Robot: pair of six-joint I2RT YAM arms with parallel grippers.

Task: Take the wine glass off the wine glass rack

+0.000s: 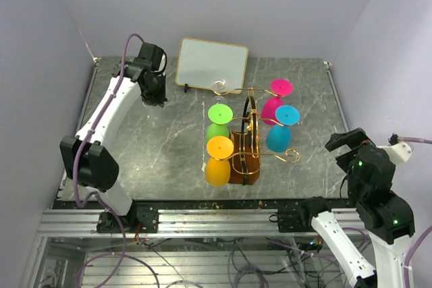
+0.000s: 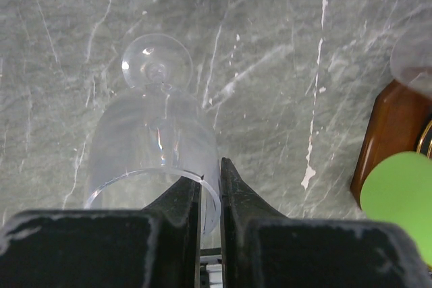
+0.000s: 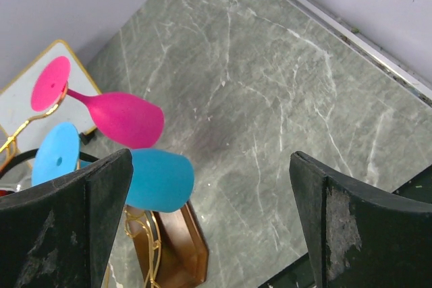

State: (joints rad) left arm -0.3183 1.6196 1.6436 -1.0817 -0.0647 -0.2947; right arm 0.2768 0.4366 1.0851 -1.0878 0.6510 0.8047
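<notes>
Robotics lab test cell.
Plain lavender walls (image 1: 283, 5) box in a grey marble-patterned tabletop (image 1: 169, 146). Along its near edge runs an aluminium extrusion rail (image 1: 223, 224) carrying the bases of the left arm (image 1: 108, 109) and the right arm (image 1: 378, 197), with loose cables (image 1: 256, 264) hanging beneath. The tabletop holds staged props: a wine glass rack (image 1: 244, 163) hung with coloured glasses (image 1: 217, 170), and a white framed board (image 1: 212, 65).

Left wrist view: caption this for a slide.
Left hand pinches the clear wine glass by its rim over the marble table.
</notes>
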